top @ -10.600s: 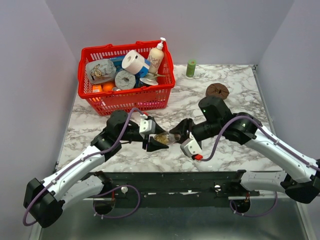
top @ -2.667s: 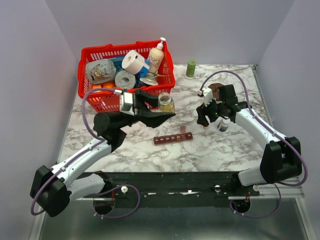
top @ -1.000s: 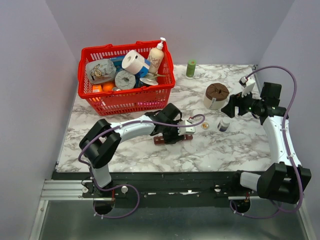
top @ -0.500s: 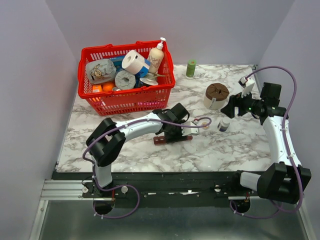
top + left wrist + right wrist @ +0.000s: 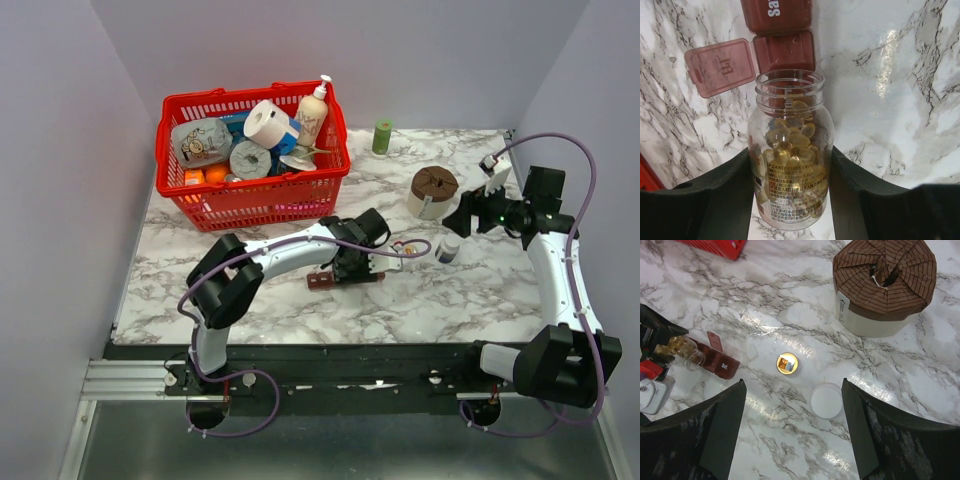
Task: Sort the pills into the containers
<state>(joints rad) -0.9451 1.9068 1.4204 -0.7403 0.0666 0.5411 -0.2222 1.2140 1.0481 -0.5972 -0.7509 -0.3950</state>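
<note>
Many pills (image 5: pixel 791 142) inside clear bottle (image 5: pixel 790 175) in left jaws' grip, mouth at containers (image 5: pixel 783 50); right jaws wide apart.

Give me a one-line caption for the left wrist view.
Left gripper holds an uncapped clear bottle of amber pills, mouth toward the maroon organizer's open compartment, lid flipped aside.
</note>
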